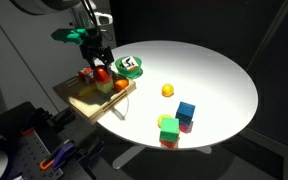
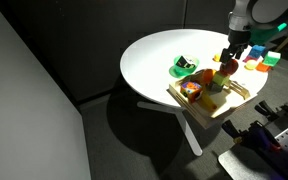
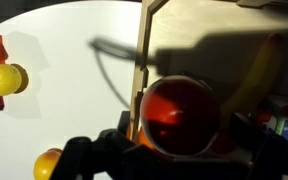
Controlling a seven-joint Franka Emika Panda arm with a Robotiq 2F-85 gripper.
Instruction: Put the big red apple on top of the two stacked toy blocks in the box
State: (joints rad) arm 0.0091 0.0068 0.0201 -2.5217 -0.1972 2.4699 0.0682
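In an exterior view, a round white desk carries the wooden box at its near-left edge. The gripper hangs over the box, its jaws open above the apple, which shows by the green blocks inside the box's outline. Just beside the apple is a reddish shape; the picture is too small to tell if apple and blocks touch. A small orange fruit lies at the box's far corner. A green-and-white dish stands just beyond the box. A yellow ball lies near the desk's middle. Well apart from the box, a blue cube, a green cube and a magenta cube cluster at the near edge.

In an exterior view from elsewhere, the gripper comes down from the top right towards the apple, above the box. The dish sits beside the box, and the coloured cubes lie behind the arm.

In the wrist view, the apple fills the centre, glossy, with the dark fingers of the gripper at the bottom edge. The box's rim runs upright just left of it. Outside the rim, on the desk, lie the ball and another yellow object. The blocks are hidden here.
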